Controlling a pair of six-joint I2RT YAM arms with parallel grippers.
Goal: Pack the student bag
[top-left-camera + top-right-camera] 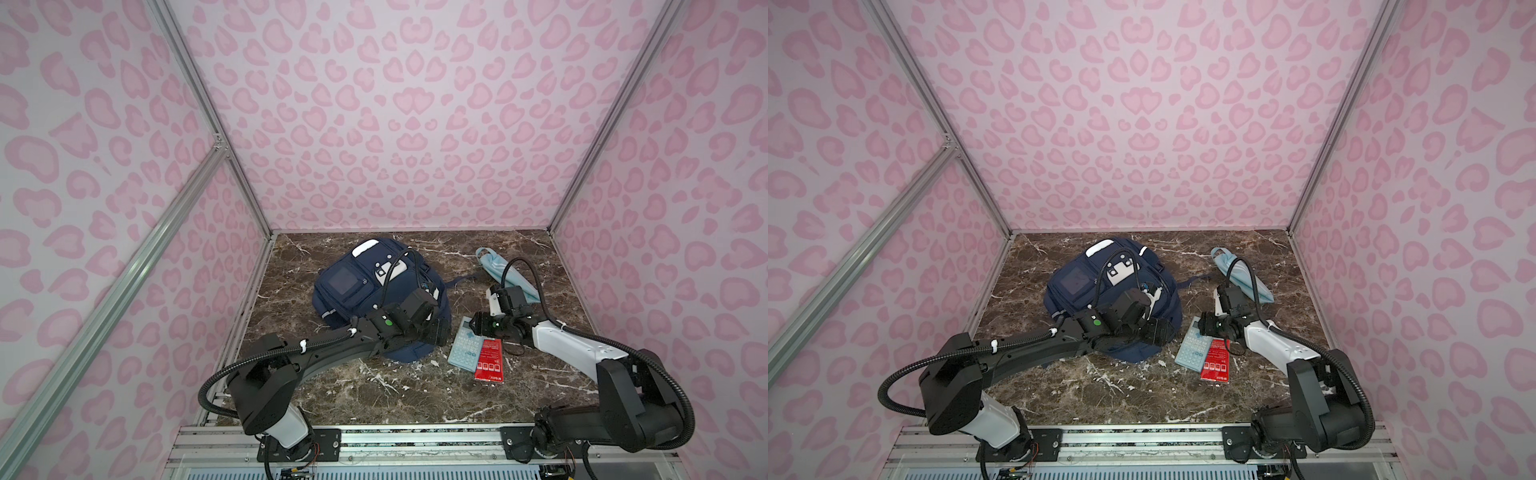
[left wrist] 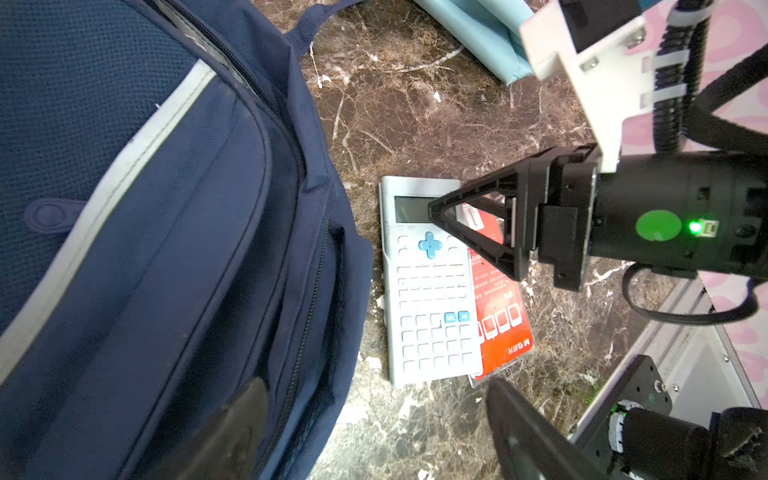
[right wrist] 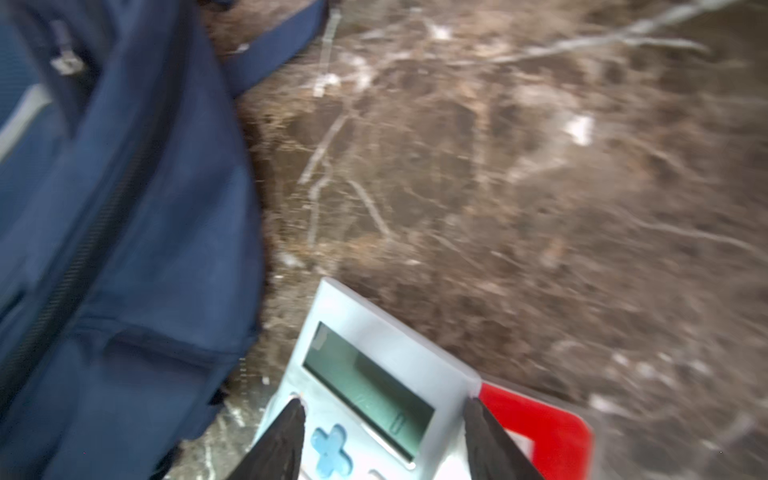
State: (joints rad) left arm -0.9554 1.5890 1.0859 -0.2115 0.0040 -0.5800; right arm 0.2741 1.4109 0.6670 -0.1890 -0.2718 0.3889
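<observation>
Backpack: the navy backpack (image 1: 357, 291) lies flat, front side up, on the left-middle of the marble table (image 1: 374, 399), with its top end towards the back wall.
Left gripper: the left gripper (image 1: 434, 332) hangs over the backpack's near right corner. Its jaws are spread wide, with one finger (image 2: 241, 419) above the fabric and the other above bare table. Nothing sits between them.
Right gripper: the right gripper (image 3: 382, 409) stands to the right of the backpack and clear of it. Its tips are lowered over the screen end of the calculator (image 1: 463, 349). The jaws are parted, one tip near each long edge.
Contact with calculator: cannot tell.
Calculator: lies flat, just beside the backpack's near right edge, and partly overlaps a red packet (image 1: 490, 363).
Pouch: a light blue pouch (image 1: 488, 259) lies at the back right, behind the right arm and apart from the backpack's body.
</observation>
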